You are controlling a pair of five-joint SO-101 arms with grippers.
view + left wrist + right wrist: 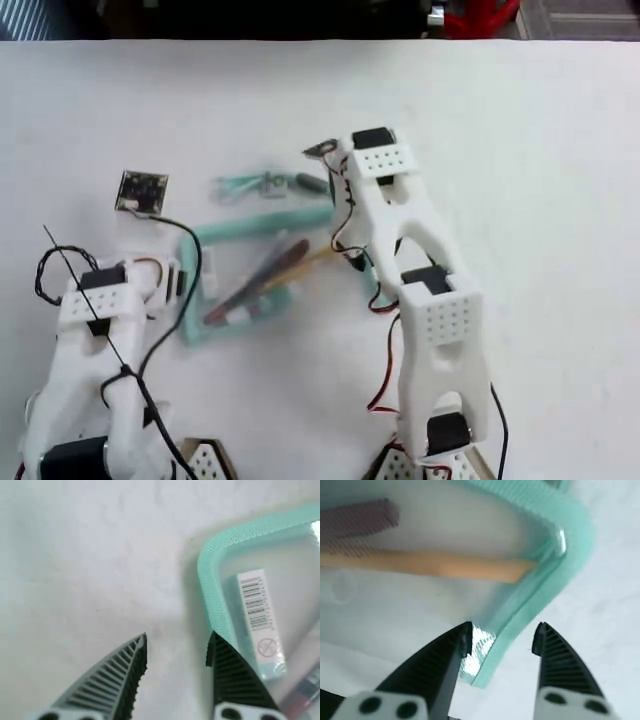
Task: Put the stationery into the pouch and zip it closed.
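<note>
Teal-edged clear pouch (262, 226) holds pencil (306, 260), pen (265, 272).

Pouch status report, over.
Left end effector open at one corner of clear mint-edged plastic pouch; right end effector open astride its edge. Wooden pencil inside. Mint item loose beyond pouch.

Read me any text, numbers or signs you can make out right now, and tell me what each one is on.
Nothing is clear enough to quote.
barcode label on the white stationery item inside the pouch: the bars show, the digits beside them are too small to read.
round sign on the same item: a circle with a mark inside, too blurred to identify.
small circuit board on the left arm: no legible print.
</note>
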